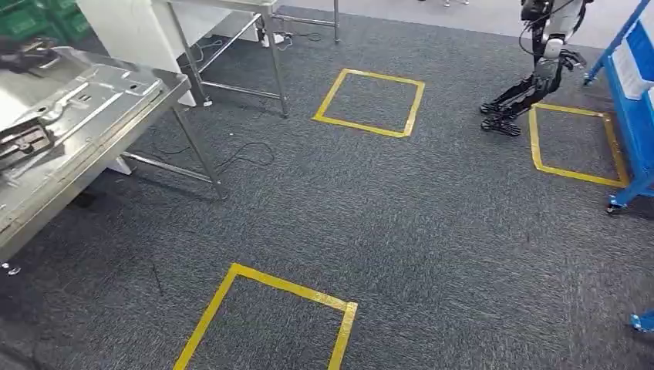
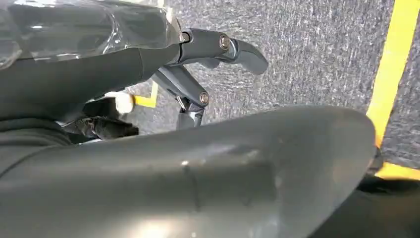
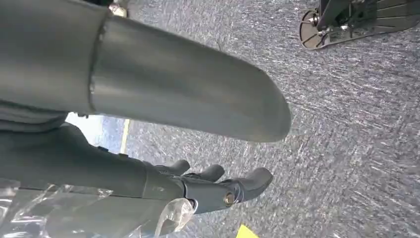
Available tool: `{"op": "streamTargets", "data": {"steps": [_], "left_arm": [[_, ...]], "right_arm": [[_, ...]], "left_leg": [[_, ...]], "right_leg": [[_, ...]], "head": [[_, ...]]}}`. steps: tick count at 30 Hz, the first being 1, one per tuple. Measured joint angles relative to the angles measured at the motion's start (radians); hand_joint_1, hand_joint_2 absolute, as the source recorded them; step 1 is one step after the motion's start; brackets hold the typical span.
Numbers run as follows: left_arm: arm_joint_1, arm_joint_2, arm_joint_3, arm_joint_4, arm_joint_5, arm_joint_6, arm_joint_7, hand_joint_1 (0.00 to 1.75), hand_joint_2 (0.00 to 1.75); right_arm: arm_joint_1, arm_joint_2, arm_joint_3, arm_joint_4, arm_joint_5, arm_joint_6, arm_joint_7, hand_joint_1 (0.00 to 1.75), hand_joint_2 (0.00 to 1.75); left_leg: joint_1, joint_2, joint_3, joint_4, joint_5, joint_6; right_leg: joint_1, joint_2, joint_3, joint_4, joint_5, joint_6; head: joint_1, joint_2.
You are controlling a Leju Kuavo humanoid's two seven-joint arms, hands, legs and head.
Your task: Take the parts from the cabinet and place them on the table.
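Observation:
A steel table stands at the left with a pressed sheet-metal part and a darker part lying on it. A blue cabinet frame runs along the right edge. My left hand hangs over the carpet, its fingers stretched apart from the thick thumb and nothing between them. My right hand hangs the same way, fingers out and its thumb well apart. Clear plastic film lies along the back of the left hand, and clear film along the right one.
Grey carpet carries yellow tape squares ahead, at the right and near my feet. Another humanoid robot stands by the blue frame. A second table's legs and loose cables are beyond the steel table.

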Motion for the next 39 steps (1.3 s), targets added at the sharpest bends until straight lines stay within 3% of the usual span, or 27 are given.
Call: {"op": "streamTargets", "data": {"steps": [1,3,4,5,6,8,10,11,12,14,15,16,17,19,20,22,23,24,25,29,31,33,36,39], "left_arm": [[0.0,0.0,0.0,0.0,0.0,0.0,0.0,0.0,0.0],[-0.002,0.0,0.001,0.0,0.0,0.0,0.0,0.0,0.0],[-0.003,0.001,0.001,0.0,0.0,0.0,0.0,0.0,0.0],[-0.003,0.002,0.002,0.0,0.0,0.0,0.0,0.0,0.0],[-0.003,0.002,0.002,0.0,0.0,0.0,0.0,0.0,0.0],[-0.005,0.001,0.002,0.0,0.0,0.0,0.0,0.0,0.0],[-0.007,0.0,0.002,0.0,0.0,0.0,0.0,0.0,0.0],[-0.008,0.0,0.002,0.0,0.0,0.0,0.0,0.0,0.0],[-0.008,0.0,0.002,0.0,-0.001,0.0,-0.001,0.0,0.0],[-0.003,0.0,0.002,0.0,0.0,0.0,-0.001,0.0,0.0],[-0.001,0.0,0.002,0.0,0.0,0.0,0.0,0.0,0.0],[-0.001,0.0,0.002,0.0,0.0,0.0,0.0,0.0,0.0],[-0.001,0.0,0.002,0.0,-0.001,0.0,0.0,0.0,0.0],[-0.003,0.0,0.002,0.0,-0.001,-0.001,-0.001,0.0,0.0],[-0.004,0.0,0.002,0.0,-0.001,-0.001,-0.002,0.0,0.0],[-0.005,0.0,0.002,0.0,-0.003,-0.001,-0.005,0.0,0.0],[-0.006,0.0,0.002,0.0,-0.005,-0.002,-0.007,0.0,0.0],[-0.005,0.0,0.002,0.0,-0.006,-0.002,-0.008,0.0,0.0],[-0.005,0.0,0.002,0.0,-0.006,-0.002,-0.009,0.0,0.0],[-0.005,0.0,0.002,0.0,-0.01,-0.001,-0.01,0.0,0.0],[-0.005,0.0,0.002,0.0,-0.013,-0.001,-0.011,0.0,0.0],[-0.005,0.0,0.002,0.0,-0.013,-0.001,-0.013,0.0,0.0],[-0.005,0.0,0.002,0.0,-0.016,-0.001,-0.013,0.0,0.0],[-0.005,0.0,0.002,0.0,-0.016,-0.001,-0.013,0.0,0.0]], "right_arm": [[0.001,0.0,0.0,0.0,-0.001,0.0,0.0,0.0,0.0],[0.002,0.0,0.002,0.0,-0.001,0.0,0.0,0.0,0.0],[0.002,0.001,0.003,0.0,-0.001,0.0,0.0,0.0,0.0],[0.002,0.002,0.005,0.0,-0.001,0.0,0.0,0.0,0.0],[-0.001,0.001,0.006,0.0,-0.001,0.0,0.0,0.0,0.0],[0.003,0.001,0.006,0.0,-0.002,0.0,0.0,0.0,0.0],[0.007,0.0,0.006,0.0,-0.002,0.0,0.0,0.0,0.0],[0.006,0.0,0.007,0.0,-0.002,0.0,0.0,0.0,0.0],[0.003,0.0,0.007,0.0,0.0,0.0,0.0,0.0,0.0],[0.003,0.0,0.008,0.0,0.007,-0.001,0.003,0.0,0.0],[0.003,0.0,0.01,0.0,0.01,-0.002,0.006,0.0,0.0],[0.004,0.0,0.013,0.0,0.014,-0.003,0.01,0.0,0.0],[0.004,0.0,0.015,0.0,0.018,-0.005,0.014,0.0,0.0],[0.005,-0.001,0.019,0.0,0.019,-0.007,0.018,0.0,0.0],[0.006,-0.001,0.021,0.0,0.019,-0.008,0.019,0.0,0.0],[0.005,-0.001,0.024,0.0,0.019,-0.008,0.02,0.0,0.0],[0.005,-0.001,0.024,0.0,0.019,-0.008,0.02,0.0,0.0],[0.005,-0.001,0.025,0.0,0.019,-0.008,0.021,0.0,0.0],[0.005,-0.001,0.026,0.0,0.019,-0.008,0.021,0.0,0.0],[0.004,-0.001,0.029,0.0,0.019,-0.01,0.021,0.0,0.0],[0.005,-0.001,0.032,0.0,0.019,-0.01,0.021,0.0,0.0],[0.005,-0.001,0.034,0.0,0.019,-0.01,0.021,0.0,0.0],[0.004,-0.001,0.037,0.0,0.019,-0.011,0.02,0.0,0.0],[0.002,-0.001,0.039,0.0,0.019,-0.011,0.019,0.0,0.0]], "left_leg": [[-0.002,-0.001,0.006,-0.02,0.023,0.005],[-0.005,-0.014,0.076,-0.174,0.112,0.019],[-0.007,-0.045,0.123,-0.278,0.16,0.027],[-0.009,-0.095,0.147,-0.346,0.173,0.033],[-0.01,-0.084,0.148,-0.351,0.175,0.03],[-0.016,-0.065,0.147,-0.348,0.175,0.031],[-0.007,-0.043,0.148,-0.363,0.188,0.045],[-0.009,-0.032,0.148,-0.365,0.192,0.051],[-0.01,-0.024,0.146,-0.365,0.193,0.057],[-0.012,-0.002,0.142,-0.364,0.193,0.058],[-0.013,0.008,0.139,-0.364,0.193,0.058],[-0.012,0.014,0.138,-0.364,0.193,0.058],[-0.011,0.019,0.138,-0.364,0.193,0.057],[-0.008,0.022,0.142,-0.363,0.193,0.051],[-0.011,0.024,0.144,-0.361,0.191,0.045],[-0.018,0.026,0.14,-0.356,0.189,0.033],[-0.019,0.026,0.137,-0.35,0.181,0.039],[-0.019,0.026,0.138,-0.351,0.182,0.066],[-0.018,0.025,0.138,-0.352,0.185,0.069],[-0.012,0.025,0.138,-0.356,0.192,0.057],[-0.01,0.025,0.138,-0.358,0.195,0.047],[-0.008,0.025,0.137,-0.356,0.193,0.037],[-0.011,0.025,0.135,-0.352,0.189,0.043],[-0.014,0.025,0.138,-0.368,0.195,0.045]], "right_leg": [[0.002,0.014,0.001,0.0,0.001,0.0],[0.003,0.04,0.004,0.0,0.002,0.0],[0.002,0.052,0.005,0.0,0.003,0.002],[0.003,0.062,0.004,0.001,0.005,0.005],[0.007,0.073,0.001,0.003,0.005,0.008],[0.001,0.092,-0.006,0.001,0.011,0.018],[0.002,0.105,-0.012,0.003,0.012,0.03],[0.004,0.042,-0.027,0.036,-0.015,0.03],[0.003,0.006,-0.055,0.097,-0.059,0.032],[-0.001,-0.017,-0.128,0.259,-0.141,0.041],[-0.004,-0.019,-0.159,0.332,-0.164,0.046],[-0.007,-0.021,-0.158,0.34,-0.157,0.049],[-0.012,-0.023,-0.129,0.294,-0.128,0.052],[-0.018,-0.031,-0.016,0.098,-0.043,0.056],[-0.019,-0.043,0.032,0.016,-0.023,0.057],[-0.014,-0.038,0.032,-0.002,-0.025,0.041],[-0.019,-0.038,0.032,-0.004,-0.022,0.042],[-0.014,-0.038,0.032,-0.003,-0.023,0.042],[-0.013,-0.039,0.033,-0.003,-0.023,0.042],[-0.005,-0.039,0.031,-0.003,-0.023,0.037],[-0.003,-0.039,0.03,-0.003,-0.023,0.03],[-0.005,-0.039,0.03,-0.003,-0.021,0.031],[-0.006,-0.04,0.031,-0.003,-0.021,0.031],[-0.006,-0.041,0.035,-0.011,-0.017,0.04]], "head": [[0.0,0.0],[0.0,0.0],[0.0,0.0],[0.0,0.0],[0.0,0.0],[0.0,0.0],[0.0,0.0],[0.001,0.0],[0.002,0.0],[0.004,0.0],[0.005,0.0],[0.005,0.0],[0.005,0.0],[0.004,0.0],[0.005,0.0],[0.005,0.0],[0.005,0.0],[0.005,0.0],[0.005,0.0],[0.005,0.0],[0.005,0.0],[0.005,0.0],[0.005,0.0],[0.005,0.0]]}}
